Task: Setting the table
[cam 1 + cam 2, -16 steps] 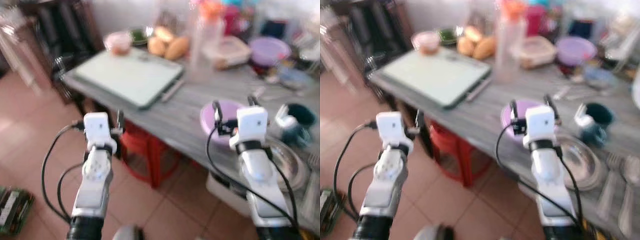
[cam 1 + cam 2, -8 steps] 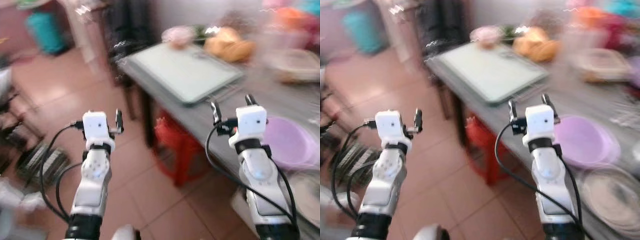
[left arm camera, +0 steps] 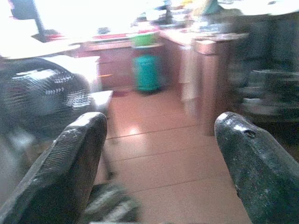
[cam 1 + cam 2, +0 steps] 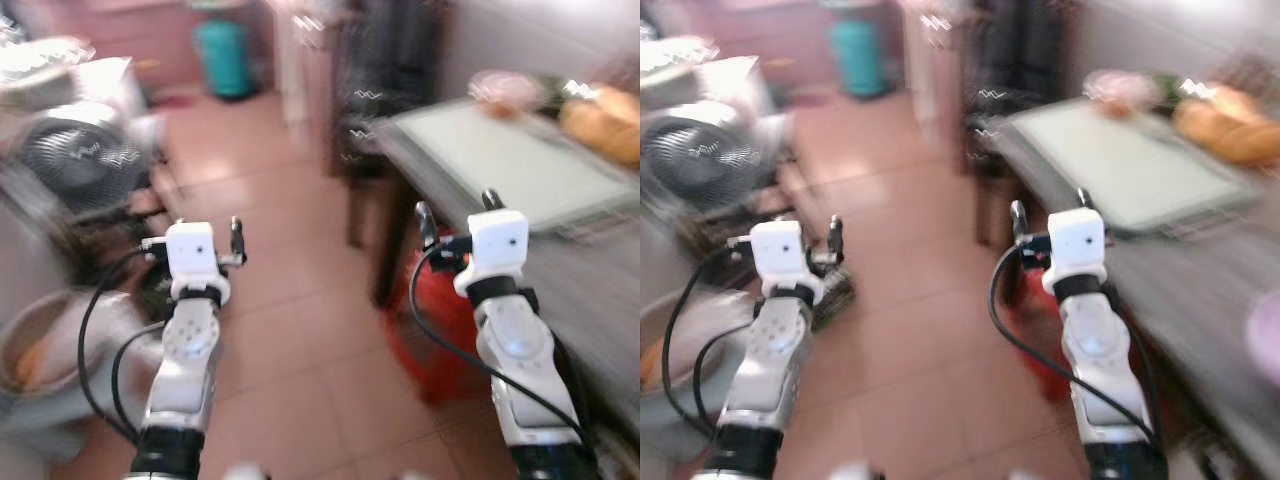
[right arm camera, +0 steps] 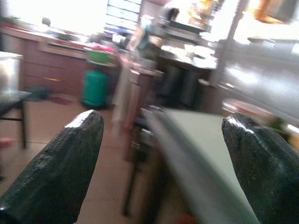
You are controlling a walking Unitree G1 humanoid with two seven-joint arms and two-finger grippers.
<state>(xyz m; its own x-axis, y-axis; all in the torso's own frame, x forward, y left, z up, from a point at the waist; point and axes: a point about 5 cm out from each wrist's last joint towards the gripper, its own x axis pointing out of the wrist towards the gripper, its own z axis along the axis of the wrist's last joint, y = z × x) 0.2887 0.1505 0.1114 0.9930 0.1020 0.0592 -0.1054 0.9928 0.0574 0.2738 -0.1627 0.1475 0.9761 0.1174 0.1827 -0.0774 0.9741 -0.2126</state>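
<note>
View has swung left off the grey surface (image 4: 590,270); both grippers, left gripper (image 3: 159,154) and right gripper (image 5: 161,158), fingers wide, holding nothing — you're turning away.

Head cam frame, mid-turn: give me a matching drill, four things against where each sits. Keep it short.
Things:
1. electric fan
2. teal canister
3. pale green board
4. red stool

Places:
A. on the grey table, robot's right
B. under the table edge, on the floor
C. far end of the tiled floor, by the cabinets
D. robot's left, near the wall

Pairs: 1-D, 2-C, 3-A, 4-B

Both pincers, left and right, are open and carry nothing.
</note>
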